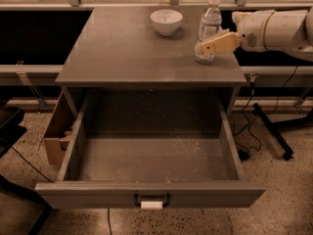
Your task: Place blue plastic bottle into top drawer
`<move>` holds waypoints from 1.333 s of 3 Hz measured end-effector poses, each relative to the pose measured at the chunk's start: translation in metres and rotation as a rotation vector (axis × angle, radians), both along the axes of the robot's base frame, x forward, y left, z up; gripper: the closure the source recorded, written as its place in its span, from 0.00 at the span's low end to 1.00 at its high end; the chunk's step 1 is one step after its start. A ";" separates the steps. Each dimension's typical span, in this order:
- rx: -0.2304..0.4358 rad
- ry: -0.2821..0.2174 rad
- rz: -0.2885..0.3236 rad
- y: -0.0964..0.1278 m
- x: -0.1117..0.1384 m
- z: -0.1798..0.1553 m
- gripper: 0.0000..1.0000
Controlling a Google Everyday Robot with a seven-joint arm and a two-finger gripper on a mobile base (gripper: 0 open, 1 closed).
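The blue plastic bottle (210, 22) stands upright near the right rear of the grey cabinet top (132, 53), white cap uppermost. It is outside the top drawer (78, 146).

The gripper (211, 44) reaches in from the right and lies level across the lower part of the bottle, a tan member passing in front of the label. It appears to touch the bottle. Whether it is closed on the bottle or merely set against it cannot be told from this angle. The white arm (279, 29) behind it extends off the right edge, level with the cabinet top.

A white bowl (166, 21) sits on the same surface to the left of the bottle, near it but apart.

The top drawer is pulled fully out toward the camera, with only specks of debris on its floor. Its dark handle (152, 198) carries a white tag (151, 205).

A cardboard box (55, 131) stands on the floor beside the cabinet's left side.
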State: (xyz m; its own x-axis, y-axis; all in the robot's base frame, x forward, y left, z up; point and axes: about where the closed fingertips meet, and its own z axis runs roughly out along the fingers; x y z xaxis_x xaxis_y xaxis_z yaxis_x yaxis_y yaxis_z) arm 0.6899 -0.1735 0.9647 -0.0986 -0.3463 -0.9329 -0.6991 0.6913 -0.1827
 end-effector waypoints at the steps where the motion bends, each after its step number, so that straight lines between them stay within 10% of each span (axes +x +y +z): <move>1: 0.071 -0.040 -0.048 -0.011 0.025 -0.001 0.00; 4: 0.234 -0.105 -0.056 0.002 0.083 0.006 0.00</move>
